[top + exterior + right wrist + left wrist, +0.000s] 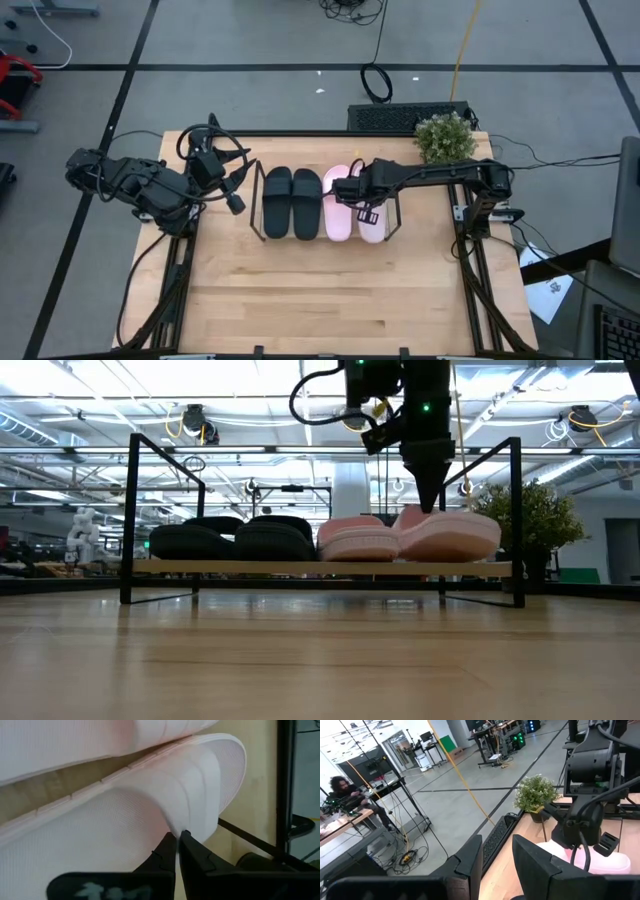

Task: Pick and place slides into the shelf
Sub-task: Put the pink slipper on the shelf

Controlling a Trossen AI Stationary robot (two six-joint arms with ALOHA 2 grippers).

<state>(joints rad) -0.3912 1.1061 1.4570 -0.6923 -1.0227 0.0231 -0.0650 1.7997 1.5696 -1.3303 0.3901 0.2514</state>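
Observation:
The shelf (262,190), a low black wire rack, stands at the table's far middle. On its base (300,568) four slides lie side by side: the black pair (291,203) on the left and the pink pair (338,216) on the right. My right gripper (431,508) points down over the rightmost pink slide (450,535), fingers shut. In the low view that slide looks tilted, leaning toward the pink slide beside it. My left gripper (237,203) waits open to the left of the shelf, holding nothing. My right gripper (179,836) has its fingertips shut on the edge of the rightmost pink slide's strap (172,822), coming from above and pointing down. The two fingers lie together, with the strap's edge pinched between them. The slide lies on the shelf base.
A potted plant (445,137) stands at the table's far right corner, and a black keyboard-like unit (400,117) lies past the far edge. Cables lie around the left arm. Bare wood (320,300) runs from the shelf to the near edge. A person sits far off (340,790).

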